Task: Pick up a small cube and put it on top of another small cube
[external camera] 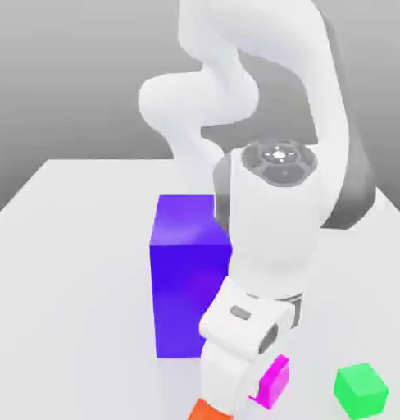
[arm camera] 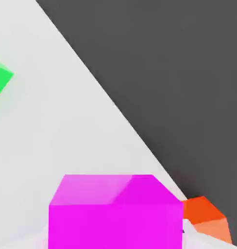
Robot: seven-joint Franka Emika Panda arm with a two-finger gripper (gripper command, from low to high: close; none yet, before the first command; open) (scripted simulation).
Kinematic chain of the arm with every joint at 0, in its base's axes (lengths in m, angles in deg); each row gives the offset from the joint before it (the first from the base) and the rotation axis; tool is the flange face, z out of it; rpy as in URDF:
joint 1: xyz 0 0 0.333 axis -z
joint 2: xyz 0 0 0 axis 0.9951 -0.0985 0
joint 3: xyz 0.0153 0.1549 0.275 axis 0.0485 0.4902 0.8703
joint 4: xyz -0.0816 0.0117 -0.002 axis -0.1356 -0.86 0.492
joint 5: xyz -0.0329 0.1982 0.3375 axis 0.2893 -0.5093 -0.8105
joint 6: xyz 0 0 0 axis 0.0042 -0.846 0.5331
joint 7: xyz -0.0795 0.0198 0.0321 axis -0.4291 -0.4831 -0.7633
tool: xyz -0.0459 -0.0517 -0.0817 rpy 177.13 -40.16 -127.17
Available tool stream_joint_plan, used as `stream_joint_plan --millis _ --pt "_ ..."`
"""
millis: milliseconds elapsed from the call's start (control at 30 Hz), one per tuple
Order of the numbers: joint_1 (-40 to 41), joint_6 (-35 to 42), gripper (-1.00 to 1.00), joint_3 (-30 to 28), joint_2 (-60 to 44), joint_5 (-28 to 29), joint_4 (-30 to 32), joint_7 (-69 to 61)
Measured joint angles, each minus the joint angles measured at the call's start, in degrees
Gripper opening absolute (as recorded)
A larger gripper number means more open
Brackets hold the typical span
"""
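Magenta cube (arm camera: pixel 115 226), smooth, flat-faced, sharp-edged

no text, label, brand, number or sign can be read on anything in either the exterior view or the hand view.

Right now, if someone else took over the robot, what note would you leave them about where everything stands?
Gripper: closed on the pink cube; I can't tell if it is off the table.
Other things: green cube and orange cube nearby, tall blue block behind.
Done: pink cube gripped.
Left: set it on another small cube; the task doesn't say which.
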Motion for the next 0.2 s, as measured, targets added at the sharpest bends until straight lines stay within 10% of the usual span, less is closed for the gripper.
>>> stream_joint_plan --millis 67,100,200 --pt "-3.9 -3.7 -1.0 2.1 -3.2 1.0 -0.1 1.4" --pt "-5.1 -5.2 1.0 2.8 -4.7 1.3 -0.3 1.9" --pt "-5.1 -5.2 1.0 2.8 -4.7 1.3 -0.3 1.8"
